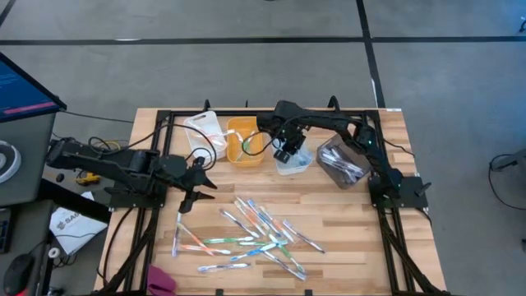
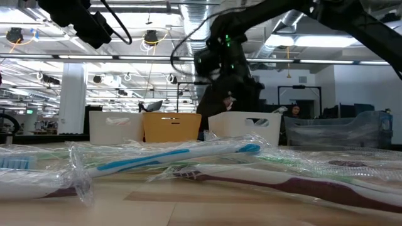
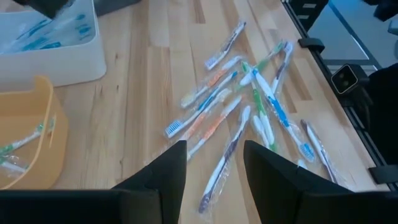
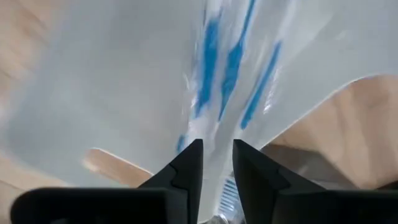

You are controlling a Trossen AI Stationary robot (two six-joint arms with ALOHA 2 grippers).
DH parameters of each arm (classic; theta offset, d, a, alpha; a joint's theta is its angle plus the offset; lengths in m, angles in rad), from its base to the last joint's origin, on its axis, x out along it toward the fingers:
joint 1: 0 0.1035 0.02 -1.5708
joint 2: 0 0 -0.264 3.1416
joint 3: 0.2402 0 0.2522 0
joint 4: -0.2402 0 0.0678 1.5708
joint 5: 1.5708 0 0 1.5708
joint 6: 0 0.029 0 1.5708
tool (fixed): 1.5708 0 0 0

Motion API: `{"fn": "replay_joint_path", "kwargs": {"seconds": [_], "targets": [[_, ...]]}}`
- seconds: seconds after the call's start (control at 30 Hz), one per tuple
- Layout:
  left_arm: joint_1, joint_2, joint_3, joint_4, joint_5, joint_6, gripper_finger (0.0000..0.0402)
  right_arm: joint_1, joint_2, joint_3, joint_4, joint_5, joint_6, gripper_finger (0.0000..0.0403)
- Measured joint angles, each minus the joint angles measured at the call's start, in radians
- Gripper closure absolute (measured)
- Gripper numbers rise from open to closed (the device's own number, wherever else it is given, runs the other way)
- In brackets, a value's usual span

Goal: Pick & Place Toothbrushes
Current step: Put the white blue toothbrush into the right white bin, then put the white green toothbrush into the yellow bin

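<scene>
The toothbrushes (image 1: pixel 259 234) lie mostly in a loose, crossed heap on the near half of the wooden surface (image 1: pixel 345 222), each in a clear wrapper, with one stray brush (image 1: pixel 177 234) off toward the left arm's side. We also see blue-and-white ones already inside the white bin (image 4: pixel 124 81) and a green one in the orange bin (image 3: pixel 25 146). A second white bin (image 1: pixel 205 131) and a clear bin (image 1: pixel 341 162) flank these. Our right pincer (image 4: pixel 216 163) hangs just over the white bin, fingers a narrow gap apart with a wrapped brush visibly between them. Our left pincer (image 3: pixel 214 177) hovers open over the surface, near the heap's left edge. The main risk, we judge, is the overlap: closing on one brush may drag a neighbour or catch two wrappers at once. The slick film could also let a brush slip or swing in the grip, so it lands across a bin rim instead of inside.
</scene>
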Motion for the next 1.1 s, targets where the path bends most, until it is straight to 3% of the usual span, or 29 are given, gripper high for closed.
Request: {"fn": "replay_joint_path", "kwargs": {"seconds": [0.37, 0.6, 0.9, 1.1], "targets": [[0.0, 0.0, -0.01, 0.023, 0.0, 0.063, 0.0247, 0.061, -0.127, 0.125, 0.005, 0.0, 0.02, 0.0327], [0.0, 0.0, -0.186, 0.233, 0.0, 0.281, 0.0247, 0.199, -0.277, 0.102, 0.003, 0.014, 0.06, 0.0327], [0.0, 0.0, -0.362, 0.58, 0.0, 0.409, 0.0247, 0.494, -0.396, 0.086, 0.003, 0.279, 0.16, 0.0327], [-0.002, 0.028, -0.389, 0.658, 0.0, 0.409, 0.0247, 0.687, -0.402, 0.086, 0.004, 0.448, 0.203, 0.0327]]}}
